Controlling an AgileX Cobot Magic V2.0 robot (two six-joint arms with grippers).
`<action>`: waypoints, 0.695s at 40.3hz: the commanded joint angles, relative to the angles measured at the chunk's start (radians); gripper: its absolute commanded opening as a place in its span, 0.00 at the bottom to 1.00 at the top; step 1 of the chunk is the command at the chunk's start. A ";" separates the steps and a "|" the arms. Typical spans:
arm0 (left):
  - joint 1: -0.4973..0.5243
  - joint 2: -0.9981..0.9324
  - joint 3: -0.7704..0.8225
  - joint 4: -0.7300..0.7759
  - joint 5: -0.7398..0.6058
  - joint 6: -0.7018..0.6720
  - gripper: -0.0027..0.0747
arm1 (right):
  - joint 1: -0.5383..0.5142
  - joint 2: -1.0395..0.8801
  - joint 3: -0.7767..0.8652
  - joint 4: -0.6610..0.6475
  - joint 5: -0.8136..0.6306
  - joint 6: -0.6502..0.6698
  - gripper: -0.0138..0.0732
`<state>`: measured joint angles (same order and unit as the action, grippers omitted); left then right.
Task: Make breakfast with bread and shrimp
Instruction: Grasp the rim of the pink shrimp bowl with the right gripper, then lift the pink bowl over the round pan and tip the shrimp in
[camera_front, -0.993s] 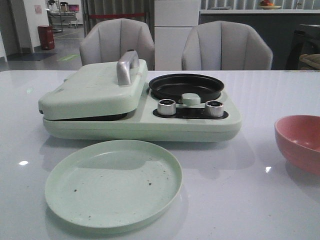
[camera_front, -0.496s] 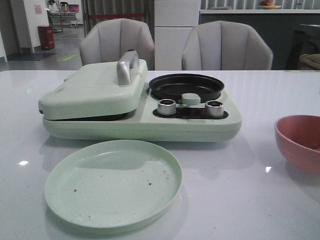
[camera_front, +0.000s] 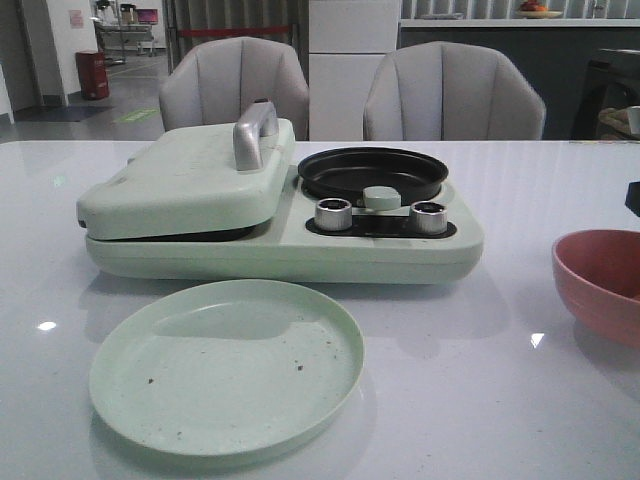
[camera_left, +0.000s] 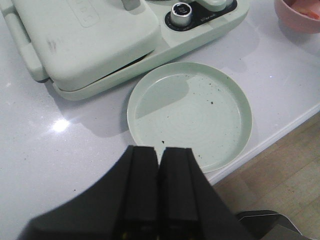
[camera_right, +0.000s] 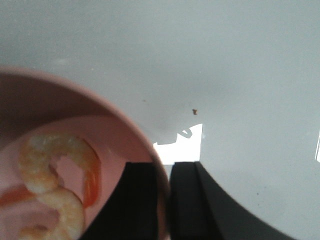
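Note:
Two curled orange-and-white shrimp (camera_right: 55, 170) lie in the pink bowl (camera_right: 75, 100), which stands at the table's right edge (camera_front: 600, 275). My right gripper (camera_right: 166, 167) is closing on the bowl's rim, one finger inside and one outside. In the front view only a dark bit of the right arm (camera_front: 633, 197) shows above the bowl. My left gripper (camera_left: 159, 150) is shut and holds nothing, hovering over the near rim of the pale green plate (camera_left: 190, 115). The bread is out of view.
A mint-green breakfast maker (camera_front: 190, 180) sits behind the plate (camera_front: 225, 365) with its left lid shut, a black round pan (camera_front: 372, 172) on its right and two metal knobs (camera_front: 334, 213) in front. Two grey chairs stand beyond the table.
The pink bowl has shifted slightly to the right, and a dark part of the right arm has come into the front view above it.

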<state>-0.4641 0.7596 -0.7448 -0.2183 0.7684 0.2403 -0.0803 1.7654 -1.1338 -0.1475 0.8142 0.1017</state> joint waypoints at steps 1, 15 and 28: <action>-0.004 -0.003 -0.028 -0.013 -0.071 -0.011 0.16 | -0.008 -0.044 -0.032 -0.013 -0.005 -0.007 0.30; -0.004 -0.003 -0.028 -0.013 -0.071 -0.011 0.16 | 0.013 -0.136 -0.074 -0.023 0.032 -0.085 0.20; -0.004 -0.003 -0.028 -0.013 -0.071 -0.011 0.16 | 0.233 -0.206 -0.370 -0.251 0.056 -0.102 0.20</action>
<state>-0.4641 0.7596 -0.7448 -0.2183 0.7684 0.2388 0.0917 1.6029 -1.4045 -0.2983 0.8944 0.0129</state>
